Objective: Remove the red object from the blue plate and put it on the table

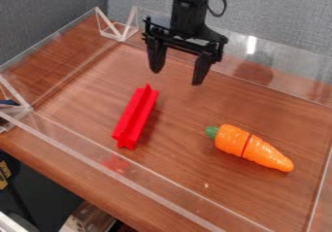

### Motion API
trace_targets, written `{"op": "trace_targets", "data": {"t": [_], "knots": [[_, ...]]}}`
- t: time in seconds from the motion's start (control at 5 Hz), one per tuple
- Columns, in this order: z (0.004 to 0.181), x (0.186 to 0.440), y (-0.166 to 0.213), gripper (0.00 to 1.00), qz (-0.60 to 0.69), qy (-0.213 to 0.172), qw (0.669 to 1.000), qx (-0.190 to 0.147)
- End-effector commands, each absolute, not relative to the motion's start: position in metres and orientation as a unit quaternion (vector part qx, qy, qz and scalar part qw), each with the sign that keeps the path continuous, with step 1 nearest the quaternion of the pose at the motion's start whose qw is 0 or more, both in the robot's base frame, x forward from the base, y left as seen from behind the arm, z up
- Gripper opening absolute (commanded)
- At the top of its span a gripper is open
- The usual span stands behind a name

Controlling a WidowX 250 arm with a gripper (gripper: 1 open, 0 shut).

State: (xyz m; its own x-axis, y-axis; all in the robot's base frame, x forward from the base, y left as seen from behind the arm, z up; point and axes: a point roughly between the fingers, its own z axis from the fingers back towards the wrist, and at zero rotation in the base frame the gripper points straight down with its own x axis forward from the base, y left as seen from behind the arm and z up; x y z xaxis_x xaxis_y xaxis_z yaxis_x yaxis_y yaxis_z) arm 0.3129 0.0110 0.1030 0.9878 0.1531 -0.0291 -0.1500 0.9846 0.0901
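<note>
Camera view: the pincer (pixel 180 67), fingers spread wide with nothing between them, hangs above the far part of the table (pixel 183 107). The red object (pixel 135 116) lies directly on the wood, left of the toy carrot (pixel 250 148) in the picture; no blue plate is visible. The raised pose probably serves to clear a bar already placed. No brand, label or writing is legible.
</note>
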Motion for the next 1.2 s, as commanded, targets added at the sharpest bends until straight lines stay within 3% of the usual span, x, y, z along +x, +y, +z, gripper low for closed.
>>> {"op": "trace_targets", "data": {"t": [0.0, 0.2, 0.6, 1.0], "knots": [[0.138, 0.329, 0.006, 1.0, 0.082, -0.034, 0.995, 0.045], [0.144, 0.341, 0.005, 1.0, 0.089, -0.038, 0.994, 0.045], [0.121, 0.347, 0.018, 1.0, 0.088, -0.031, 0.994, 0.052], [0.137, 0.334, 0.019, 1.0, 0.107, -0.033, 0.992, 0.059]]}}
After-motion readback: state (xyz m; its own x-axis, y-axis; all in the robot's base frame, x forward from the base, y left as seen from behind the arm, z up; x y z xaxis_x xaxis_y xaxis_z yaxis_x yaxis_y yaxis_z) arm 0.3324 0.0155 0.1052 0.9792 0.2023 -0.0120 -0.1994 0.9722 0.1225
